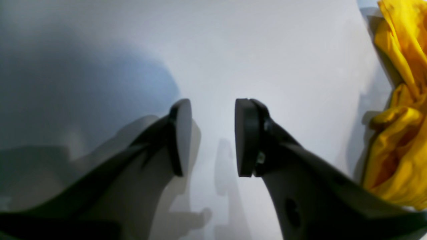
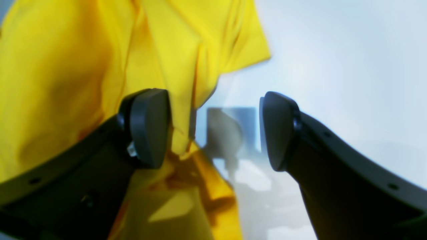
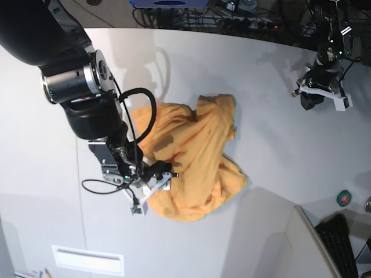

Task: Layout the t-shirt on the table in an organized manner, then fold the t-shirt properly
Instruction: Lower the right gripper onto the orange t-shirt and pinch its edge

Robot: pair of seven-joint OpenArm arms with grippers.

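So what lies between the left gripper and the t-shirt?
Only bare table, as the base view shows; left gripper hangs well away from the crumpled t-shirt.

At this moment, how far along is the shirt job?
Nothing looks done: the t-shirt lies in a crumpled heap on the table, not spread flat. In hand: the right gripper hovers at the heap's edge, jaws open around a hanging fold, gripping nothing. The left gripper is open and empty beside the cloth. Left: spreading, smoothing and all the folding.

T-shirt (image 1: 400, 110) cut off at edge
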